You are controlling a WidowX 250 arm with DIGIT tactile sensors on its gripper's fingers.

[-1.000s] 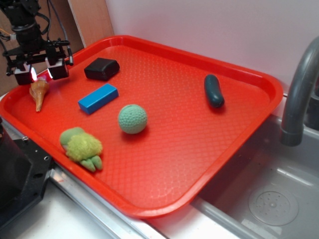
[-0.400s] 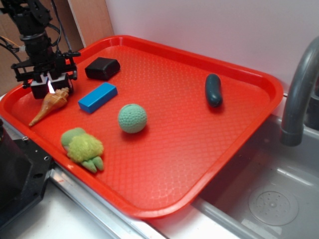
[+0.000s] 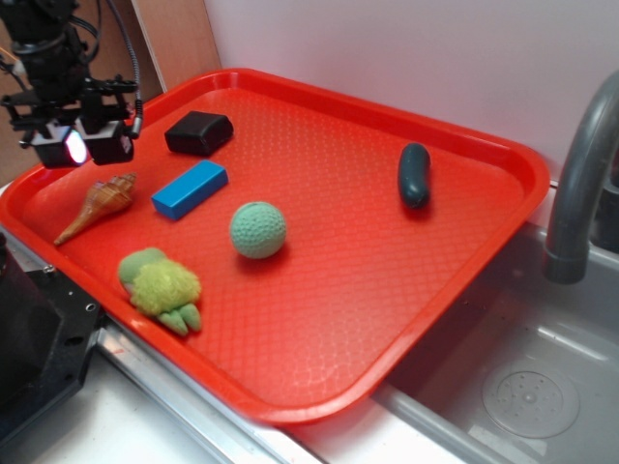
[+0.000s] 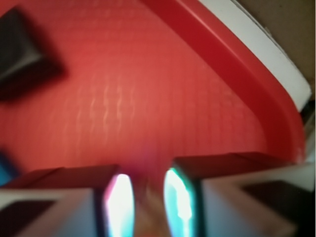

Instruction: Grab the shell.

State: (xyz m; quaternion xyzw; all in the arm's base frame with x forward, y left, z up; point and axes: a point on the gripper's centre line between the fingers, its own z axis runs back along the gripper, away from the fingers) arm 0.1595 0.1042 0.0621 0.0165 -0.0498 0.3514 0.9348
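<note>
**Shell lies free on tray, gripper above it holding nothing**

The shell [image 3: 97, 205] lies flat on the red tray [image 3: 387, 290] near its left rim, at about 9 o'clock of the tray in the exterior view. Knobbly wide end points to 1 o'clock, long tip to 7 o'clock. Nothing touches it.

The gripper [image 3: 74, 147] hangs above the shell's wide end, at its 11 o'clock, clear of it. Fingers sit close together with a narrow gap and grasp nothing. In the wrist view the gripper [image 4: 147, 200] shows two glowing pads [image 4: 120, 202] with a slim gap; a blurred tan patch sits low between them, too soft to identify. Wrist view is motion-blurred.

The tray has a textured floor and raised rim. It rests on a grey metal counter beside a sink [image 3: 542, 387], tray's right corner overhanging the basin. A grey faucet [image 3: 580, 184] rises at 3 o'clock. A white wall [image 3: 406, 48] stands behind, with a wooden panel [image 3: 179, 39] at 11 o'clock.

Around the shell:
- blue block [image 3: 190, 189] just at 2 o'clock, apart from it
- black block [image 3: 198, 132] further at 1 o'clock
- green ball [image 3: 257, 230] at 3 o'clock, past the blue block
- fuzzy yellow-green plush toy [image 3: 161, 288] at 5 o'clock, near the tray's front rim
- dark green pickle-shaped object [image 3: 414, 175] well apart, far right

Nothing lies between gripper and shell.
</note>
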